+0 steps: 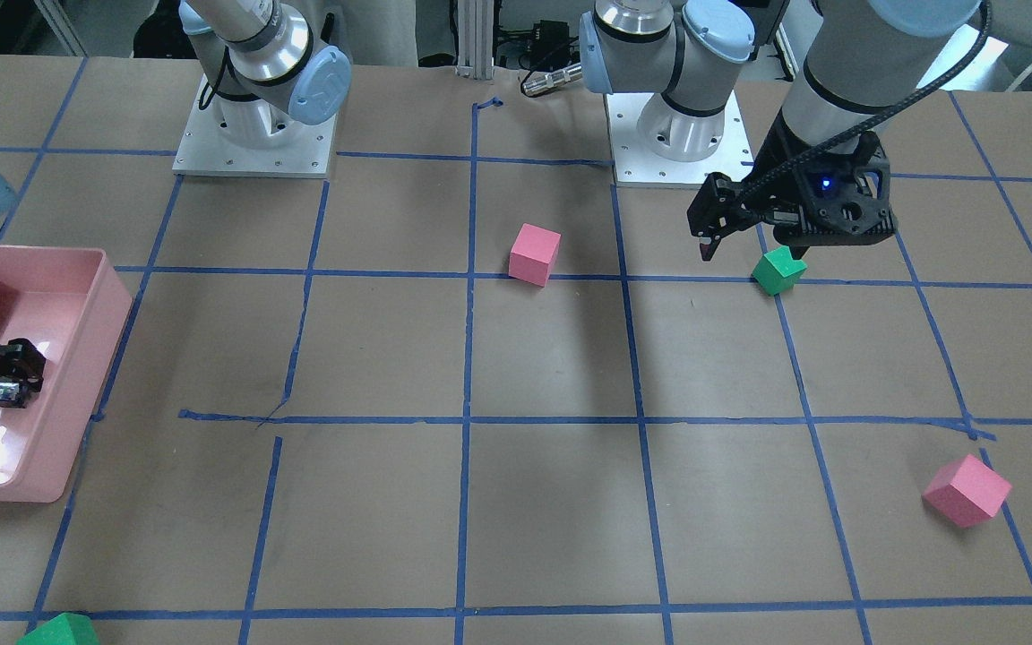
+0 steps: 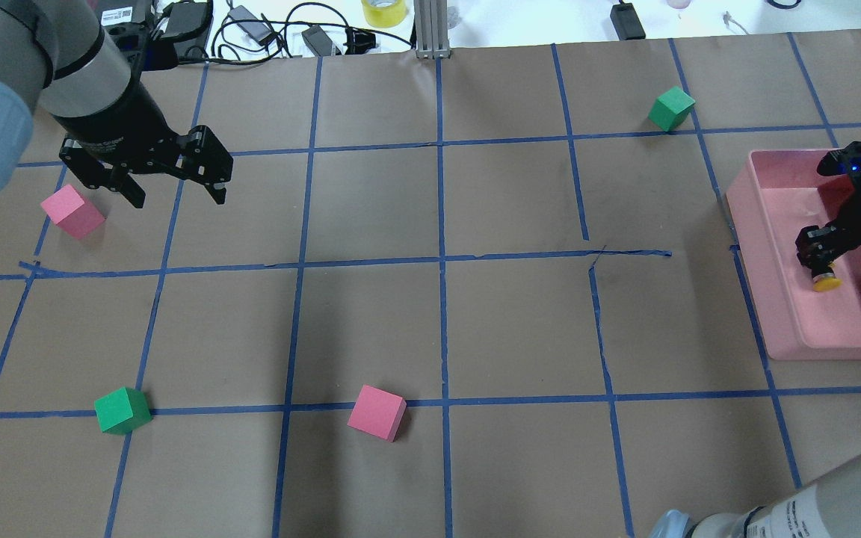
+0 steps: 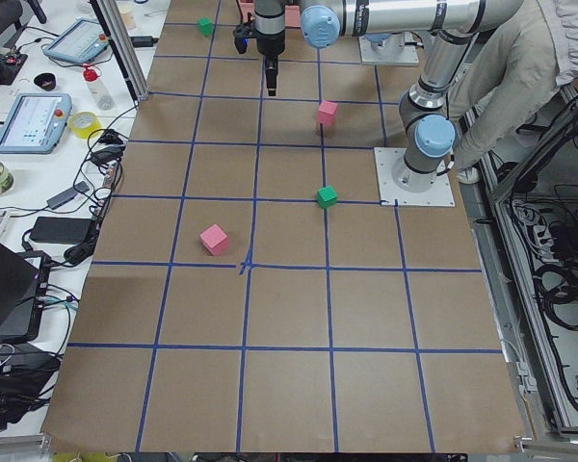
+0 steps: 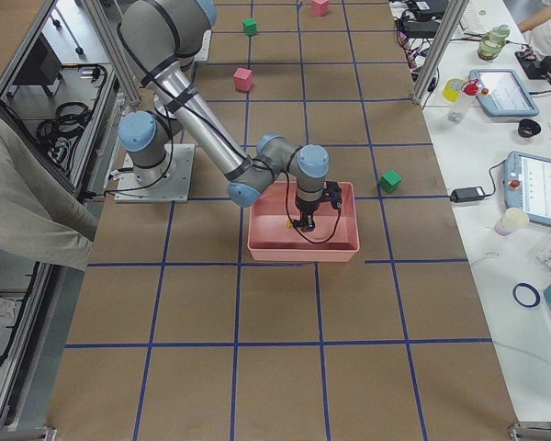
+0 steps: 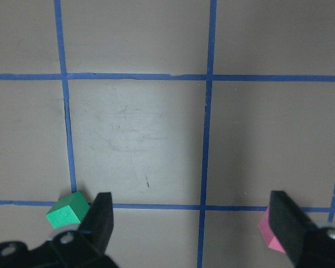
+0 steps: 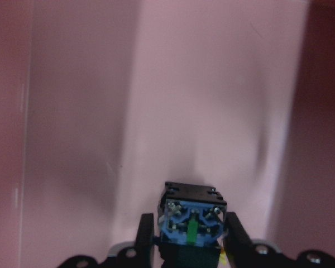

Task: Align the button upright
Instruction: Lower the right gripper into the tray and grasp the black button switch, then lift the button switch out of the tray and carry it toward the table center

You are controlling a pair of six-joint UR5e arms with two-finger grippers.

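Observation:
The button is in the pink tray at the table's right end. Its yellow cap sticks out past the fingertips. In the right wrist view its blue base face points at the camera. My right gripper is closing on the button's body, one finger on each side. It also shows in the front view. I cannot tell whether the cap touches the tray floor. My left gripper is open and empty, above the table at the far left; its fingers are spread wide.
A pink cube lies just left of my left gripper. A green cube and another pink cube lie nearer the robot. A second green cube lies beyond the tray. Blue tape lines grid the brown table.

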